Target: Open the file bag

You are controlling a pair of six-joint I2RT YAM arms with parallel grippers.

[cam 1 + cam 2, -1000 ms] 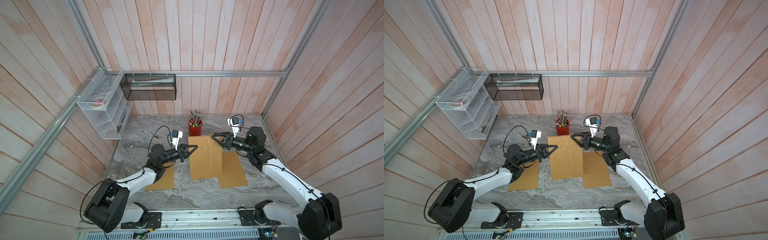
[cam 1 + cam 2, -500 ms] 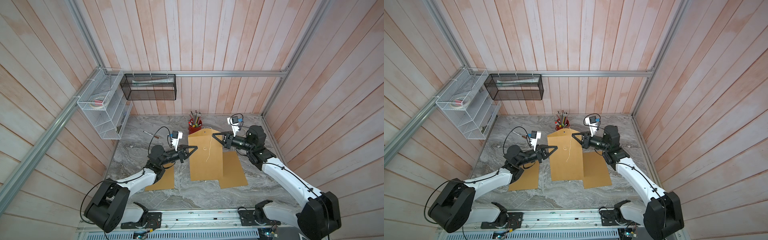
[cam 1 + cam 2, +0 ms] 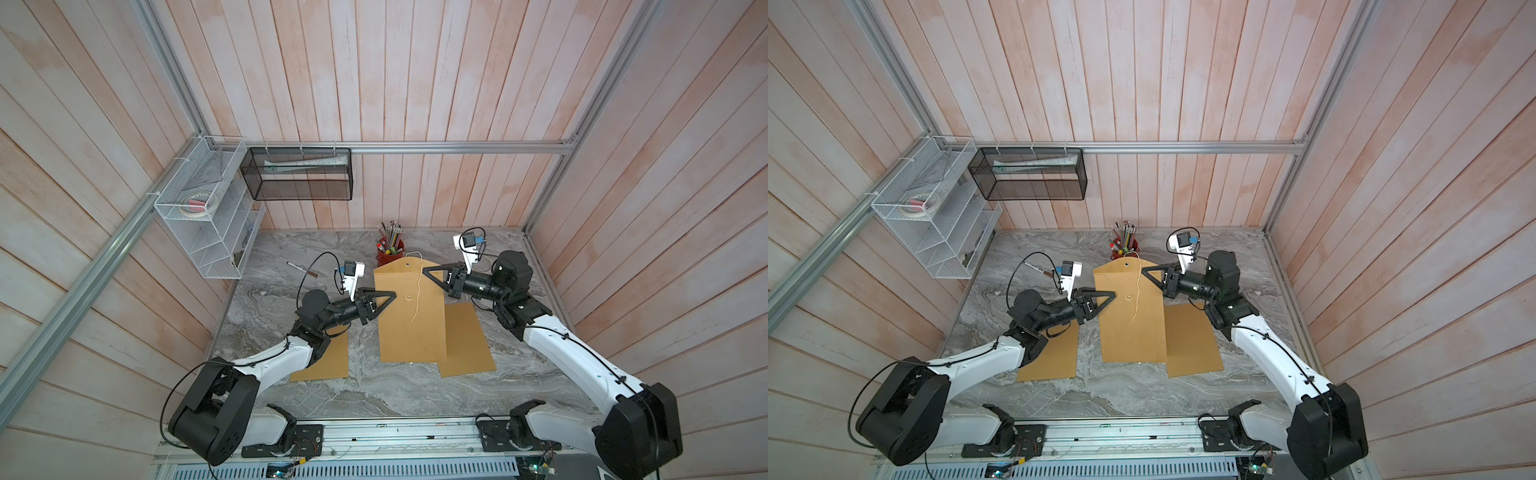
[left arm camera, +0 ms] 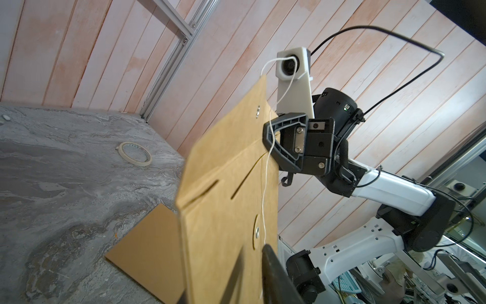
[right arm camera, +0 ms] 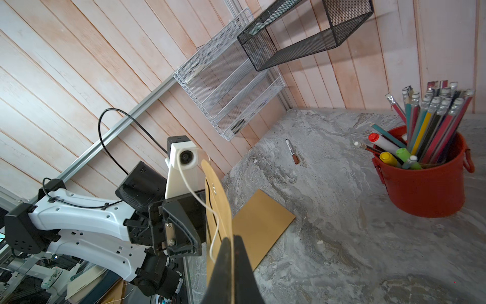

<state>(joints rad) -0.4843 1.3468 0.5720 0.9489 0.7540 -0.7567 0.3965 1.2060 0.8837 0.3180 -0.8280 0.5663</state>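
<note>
Bag status: file bag (image 3: 411,328) (image 3: 1133,328) sits mid-desk, lifted between the two arms, face up in both top views, just in front of the red cup (image 3: 390,257). Flap (image 3: 405,267) is unfolded and points at the back wall. String (image 3: 417,291) hangs loose from the flap tip down across the face, past the button (image 3: 409,297).

Right pincer (image 3: 424,271) is pressed together on the bag's right edge near the flap. The right wrist view shows the paper edge-on between its fingers (image 5: 244,268).

Left pincer (image 3: 392,296) is at the left edge, level with the button. In the left wrist view its fingers look slightly spread with the bag edge between them; can't tell if they touch it. Can't tell if the bag's near end rests on the desk (image 3: 270,299).

Two brown sheets lie flat on the desk: one (image 3: 467,345) partly hidden by the bag's right side, one (image 3: 328,361) partly under the left arm. Marker (image 3: 302,269) and tape roll (image 4: 134,154) also lie on the desk.
</note>
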